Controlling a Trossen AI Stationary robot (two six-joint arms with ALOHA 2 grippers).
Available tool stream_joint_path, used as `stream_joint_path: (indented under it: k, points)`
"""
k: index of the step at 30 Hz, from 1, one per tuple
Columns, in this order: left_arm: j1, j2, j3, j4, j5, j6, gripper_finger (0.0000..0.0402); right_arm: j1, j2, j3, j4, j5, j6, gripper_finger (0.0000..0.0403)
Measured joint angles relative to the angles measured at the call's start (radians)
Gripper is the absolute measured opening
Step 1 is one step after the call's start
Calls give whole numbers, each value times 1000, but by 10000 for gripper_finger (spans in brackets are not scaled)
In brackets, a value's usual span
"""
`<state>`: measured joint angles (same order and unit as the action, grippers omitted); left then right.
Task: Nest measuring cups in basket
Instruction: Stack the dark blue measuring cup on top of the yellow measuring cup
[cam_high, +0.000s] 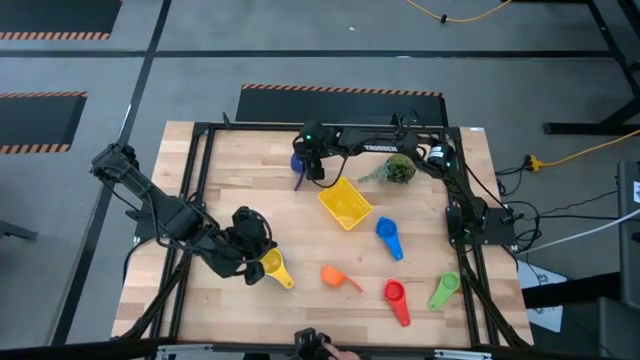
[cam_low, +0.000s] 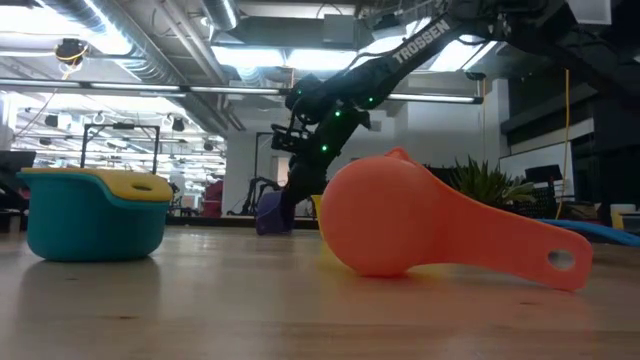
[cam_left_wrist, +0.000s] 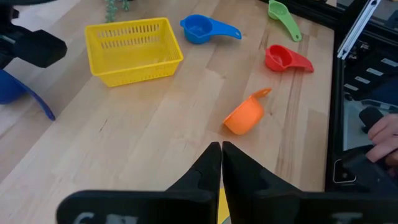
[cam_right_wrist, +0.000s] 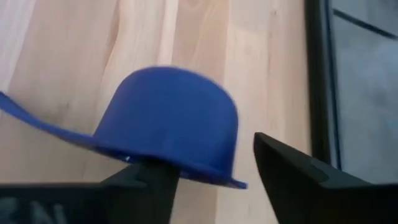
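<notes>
My right hand (cam_right_wrist: 211, 171) straddles the dark blue cup (cam_right_wrist: 171, 121), fingers apart around its upturned bowl at the desk's (cam_high: 300, 220) far edge; the basket (cam_high: 345, 203) lies just beside, nearer me. Left hand (cam_left_wrist: 221, 155) pinched shut.

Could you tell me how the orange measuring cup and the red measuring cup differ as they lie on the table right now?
The orange measuring cup lies tipped on its side, with its bowl's opening facing sideways; the red measuring cup sits upright with its opening facing up. The orange one lies nearer the table's middle, the red one nearer the green measuring cup. Both are small handled scoops, lying loose on the wooden table outside the yellow basket.
</notes>
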<state>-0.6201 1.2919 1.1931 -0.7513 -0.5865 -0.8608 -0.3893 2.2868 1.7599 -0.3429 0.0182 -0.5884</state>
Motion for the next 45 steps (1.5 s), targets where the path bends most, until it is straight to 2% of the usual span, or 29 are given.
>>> stream_joint_path:
  k: [10, 13, 19, 25, 32, 38, 45]
  points:
    - [0, 0, 0, 0, 1, 0, 3, 2, 6, 0, -1, -1, -30, 52]
    - [0, 0, 0, 0, 1, 0, 7, 9, 0, 6, -18, 0, -40, 24]
    - [0, 0, 0, -6, 1, 5, 9, 41, -7, 75, -136, 1, -45, 24]
    - [-1, -4, 0, -134, 39, -8, 1, 100, -9, 174, -260, 0, -46, 31]
    - [-2, -51, 0, -361, 98, -164, 1, 200, -9, 255, -336, -1, -49, 24]
    - [-29, -71, 0, -556, 144, -297, 2, 301, -11, 268, -344, -1, -49, 25]
    - [-77, -71, -76, -554, 144, -424, 2, 440, -11, 268, -332, -3, -49, 25]
